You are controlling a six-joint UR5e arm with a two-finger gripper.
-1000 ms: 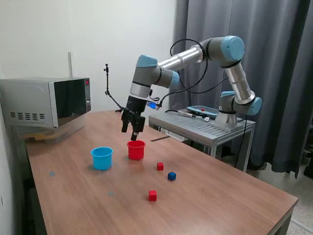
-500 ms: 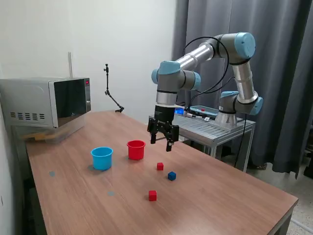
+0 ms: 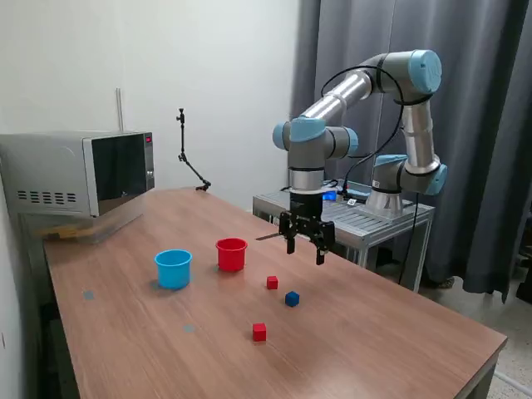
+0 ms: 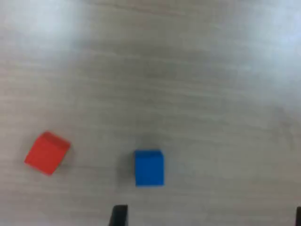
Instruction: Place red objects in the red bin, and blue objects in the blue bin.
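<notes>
Nearest the surface's (image 3: 399, 332) front edge lies one red cube (image 3: 259, 332); farther in, a blue cube (image 3: 292, 298) and another red cube (image 3: 272, 283). The pincer (image 3: 306, 249) hangs above them, fingers apart, empty. Beyond stand the red cup (image 3: 231, 253) and blue cup (image 3: 173, 268); a microwave (image 3: 79, 173) occupies the far corner.

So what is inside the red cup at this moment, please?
From the exterior view, only the rim, outer wall and upper inside of the red cup show; its bottom is hidden by the near wall. Two red cubes and one blue cube lie outside on the table.
</notes>
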